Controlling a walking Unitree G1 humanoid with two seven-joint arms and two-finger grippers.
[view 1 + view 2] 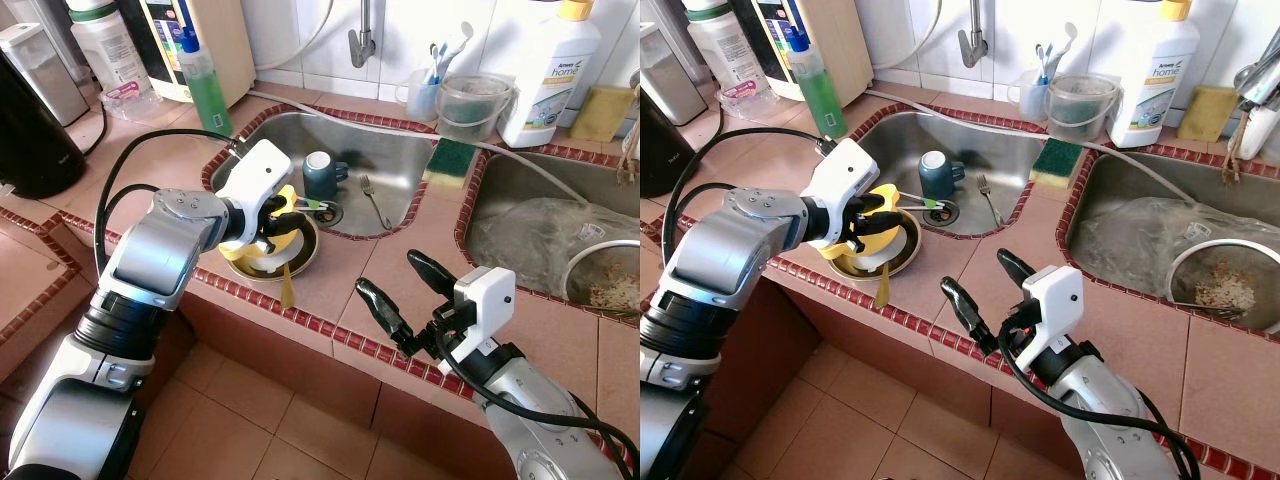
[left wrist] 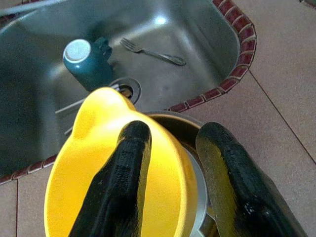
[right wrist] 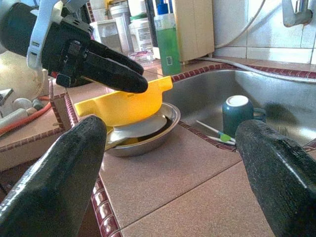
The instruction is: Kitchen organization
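In the left eye view, the left gripper point(image 1: 283, 212) is seen at the near left corner of the sink point(image 1: 400, 160), where a yellow bowl point(image 1: 262, 232) has its rim between the open jaws; the bowl is tilted over a steel plate point(image 1: 300, 262) that rests on the tabletop point(image 1: 330, 285) just near of the sink edge. A teal mug point(image 1: 321, 172) stands upside down in the sink, with a fork point(image 1: 372, 200) lying to its right. In the right eye view, the right gripper point(image 1: 985, 290) is held with its jaws spread apart and holding nothing, above the near edge of the tabletop, well to the right of the bowl. In the left wrist view, one black finger lies on the inside of the yellow bowl and the other outside its rim, so the rim lies between them with gaps. In the right wrist view, the bowl is seen resting on the things in the steel plate, its spout pointing toward the sink. The bowl lies left and far from the right jaws, so the left arm is judged the nearer one for the coming move.
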